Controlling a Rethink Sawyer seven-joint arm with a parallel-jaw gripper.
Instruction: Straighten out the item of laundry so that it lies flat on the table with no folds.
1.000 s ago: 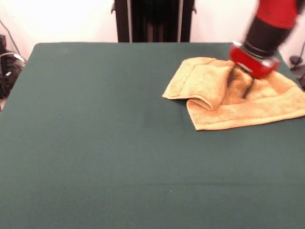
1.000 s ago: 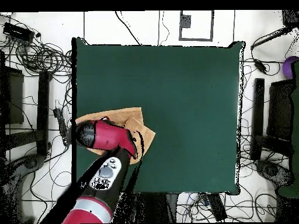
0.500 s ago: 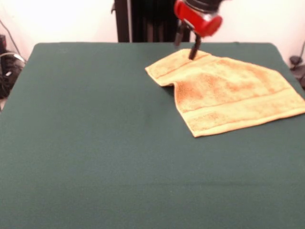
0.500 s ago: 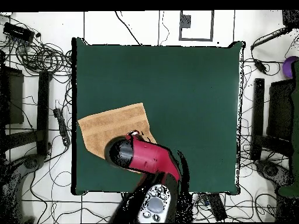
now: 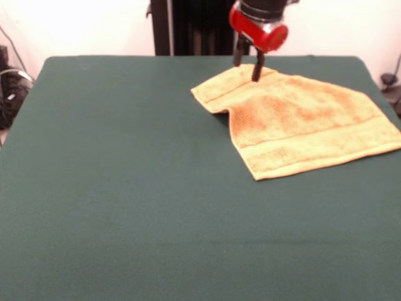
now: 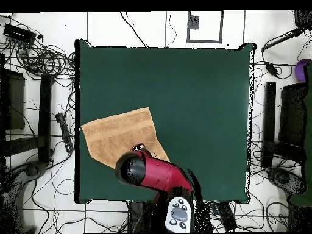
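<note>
The red-and-black gripper (image 5: 249,70), fingers parted and holding nothing, hovers over the far corner of the orange-tan terry towel (image 5: 294,122) on the dark green felt table (image 5: 125,188); its left corner has a ripple beside it, so smoothing that seems next.

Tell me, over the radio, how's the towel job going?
Gripper open, just above towel's far corner. Towel spread, one small fold left at its edge. Table unobstructed.

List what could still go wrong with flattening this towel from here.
1. The towel still has a fold at its corner nearest the table's middle; leaving now would leave it unflat.
2. The open gripper hangs just above the towel's far corner and might snag it when moving.
3. The towel's end lies at the table edge and may slip over.
</note>
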